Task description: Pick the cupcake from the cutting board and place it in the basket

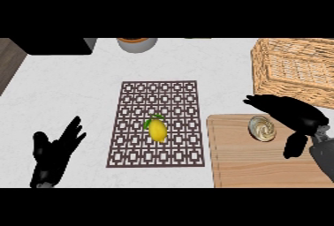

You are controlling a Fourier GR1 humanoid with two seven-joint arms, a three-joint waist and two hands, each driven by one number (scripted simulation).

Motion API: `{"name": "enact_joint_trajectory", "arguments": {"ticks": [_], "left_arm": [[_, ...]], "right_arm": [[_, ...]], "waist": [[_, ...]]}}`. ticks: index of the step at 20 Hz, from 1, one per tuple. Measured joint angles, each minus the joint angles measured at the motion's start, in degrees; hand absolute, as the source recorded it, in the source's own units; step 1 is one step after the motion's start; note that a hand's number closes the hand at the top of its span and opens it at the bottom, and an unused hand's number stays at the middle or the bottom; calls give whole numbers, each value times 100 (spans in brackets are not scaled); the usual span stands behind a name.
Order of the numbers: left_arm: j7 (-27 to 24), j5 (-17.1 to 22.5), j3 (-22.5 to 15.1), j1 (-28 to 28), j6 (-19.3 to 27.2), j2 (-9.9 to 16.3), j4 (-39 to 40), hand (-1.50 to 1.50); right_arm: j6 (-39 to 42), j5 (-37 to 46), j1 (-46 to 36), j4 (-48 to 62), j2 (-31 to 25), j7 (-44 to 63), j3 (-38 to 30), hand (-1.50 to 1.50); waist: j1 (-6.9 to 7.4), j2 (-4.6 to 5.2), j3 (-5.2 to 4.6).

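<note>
Right hand poised at the cupcake on the cutting board.
We see its fingers spread around the cupcake, not closed; the basket stands beyond the board; the left hand rests open, left of it.

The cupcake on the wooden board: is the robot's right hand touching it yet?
Apart. In the head view, bare board shows between the cupcake and the right hand, whose open fingers and thumb arch around it without closing on it.
</note>
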Motion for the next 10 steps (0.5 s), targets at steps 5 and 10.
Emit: {"name": "enact_joint_trajectory", "arguments": {"ticks": [5, 10], "left_arm": [[91, 15, 77, 30, -91, 22, -80, 0], [64, -103, 72, 68, -49, -78, -83, 0]], "right_arm": [[-117, 206, 16, 268, 126, -143, -39, -150], [-309, 421, 167, 296, 401, -128, 5, -150]], "waist": [[-10, 4, -10], [-25, -1, -9]]}}
